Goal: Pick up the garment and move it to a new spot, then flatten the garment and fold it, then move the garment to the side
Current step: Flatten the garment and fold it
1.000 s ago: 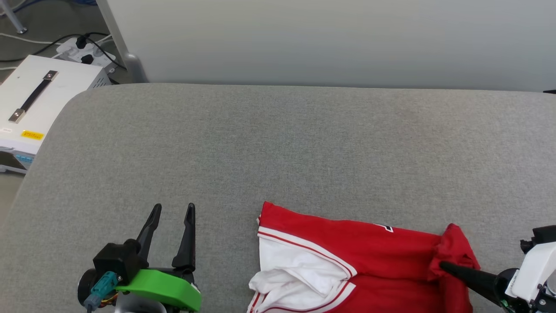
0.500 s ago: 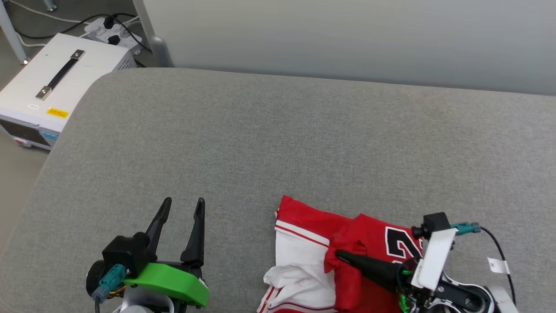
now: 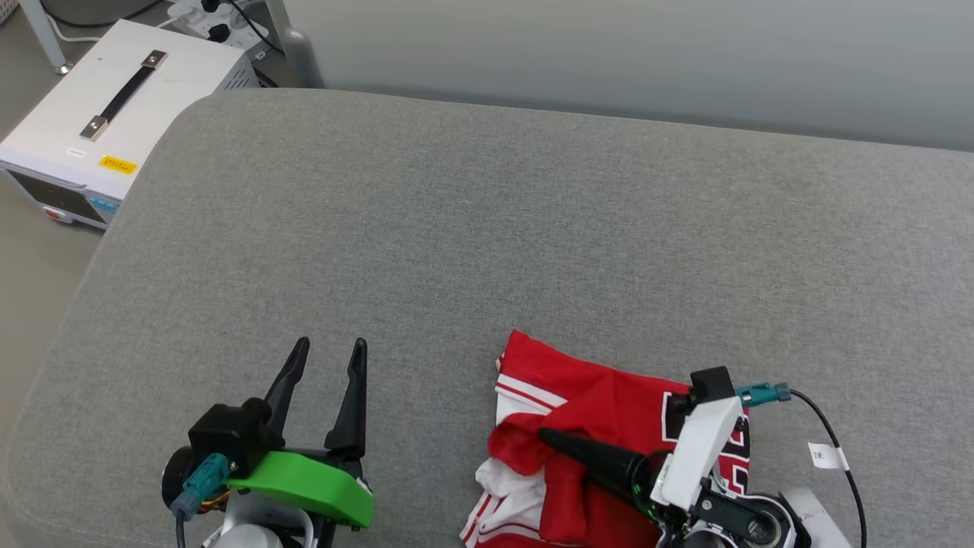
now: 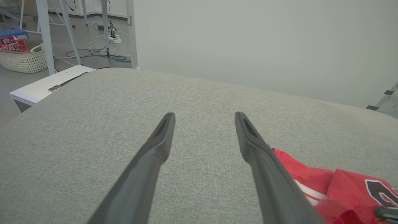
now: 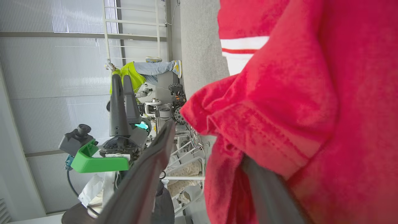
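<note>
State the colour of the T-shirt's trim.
The trim is red-and-white striped; head view shows it best.

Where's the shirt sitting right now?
In the head view the garment lies bunched at the near edge of the grey cushion, right of centre, beneath the right gripper and apart from the left gripper.

You work in a lab: a white instrument box [image 3: 114, 129], a power strip [image 3: 192, 9] and loose cables [image 4: 93, 55] lie on the floor [image 3: 27, 266] beside the bench [image 3: 487, 228].

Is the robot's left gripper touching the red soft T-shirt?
No, the left gripper stands open over bare grey cushion, apart from the red T-shirt.
</note>
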You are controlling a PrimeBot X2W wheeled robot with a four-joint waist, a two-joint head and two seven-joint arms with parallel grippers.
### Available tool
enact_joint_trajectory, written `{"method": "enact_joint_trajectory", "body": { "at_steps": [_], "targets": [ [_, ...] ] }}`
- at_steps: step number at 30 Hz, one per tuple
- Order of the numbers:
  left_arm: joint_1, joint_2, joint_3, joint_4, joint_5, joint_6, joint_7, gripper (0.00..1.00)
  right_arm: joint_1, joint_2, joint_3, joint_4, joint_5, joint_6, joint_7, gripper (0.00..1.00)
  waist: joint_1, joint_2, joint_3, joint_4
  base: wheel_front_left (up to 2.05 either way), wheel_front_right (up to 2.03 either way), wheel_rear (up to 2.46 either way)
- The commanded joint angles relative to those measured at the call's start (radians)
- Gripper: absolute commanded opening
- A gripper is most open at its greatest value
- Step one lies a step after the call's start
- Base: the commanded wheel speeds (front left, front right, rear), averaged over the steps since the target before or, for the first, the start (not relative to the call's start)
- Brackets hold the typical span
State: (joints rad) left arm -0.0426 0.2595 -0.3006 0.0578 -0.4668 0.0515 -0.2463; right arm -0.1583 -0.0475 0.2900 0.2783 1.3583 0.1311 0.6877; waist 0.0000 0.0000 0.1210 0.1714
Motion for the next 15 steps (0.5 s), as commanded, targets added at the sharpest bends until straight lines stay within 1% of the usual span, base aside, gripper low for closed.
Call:
{"method": "enact_joint_trajectory", "body": {
  "at_steps": [1,4,7,8,10,13,15],
  "targets": [
    [-0.018,-0.005,0.003,0.006,0.007,-0.006,-0.007,1.00,-0.025,-0.003,0.010,-0.014,-0.001,0.000,-0.015,1.00,0.0000,0.0000,-0.002,-0.005,0.00,0.00,0.00],
    [-0.022,-0.008,0.003,0.014,0.007,-0.009,-0.008,1.00,-0.027,-0.006,0.032,-0.052,-0.019,0.000,-0.031,1.00,0.0000,0.0000,-0.007,-0.010,0.00,0.00,0.00],
    [-0.023,-0.009,0.003,0.022,0.007,-0.013,-0.010,1.00,-0.023,-0.026,0.053,-0.114,-0.055,0.000,-0.062,1.00,0.0000,0.0000,-0.019,-0.015,0.00,0.00,0.00],
    [-0.020,-0.009,0.003,0.026,0.007,-0.014,-0.010,1.00,-0.020,-0.058,0.070,-0.149,-0.113,0.000,-0.097,1.00,0.0000,0.0000,-0.026,-0.019,0.00,0.00,0.00],
    [-0.016,-0.008,0.004,0.028,0.006,-0.014,-0.011,1.00,-0.015,-0.084,0.080,-0.180,-0.168,0.000,-0.143,1.00,0.0000,0.0000,-0.034,-0.023,0.00,0.00,0.00],
    [-0.008,-0.005,0.006,0.030,0.005,-0.014,-0.012,1.00,-0.008,-0.122,0.070,-0.216,-0.259,0.000,-0.229,1.00,0.0000,0.0000,-0.044,-0.031,0.00,0.00,0.00],
    [-0.003,-0.002,0.008,0.032,0.005,-0.012,-0.012,1.00,0.000,-0.154,0.042,-0.224,-0.359,0.000,-0.307,1.00,0.0000,0.0000,-0.053,-0.039,0.00,0.00,0.00]
  ]
}}
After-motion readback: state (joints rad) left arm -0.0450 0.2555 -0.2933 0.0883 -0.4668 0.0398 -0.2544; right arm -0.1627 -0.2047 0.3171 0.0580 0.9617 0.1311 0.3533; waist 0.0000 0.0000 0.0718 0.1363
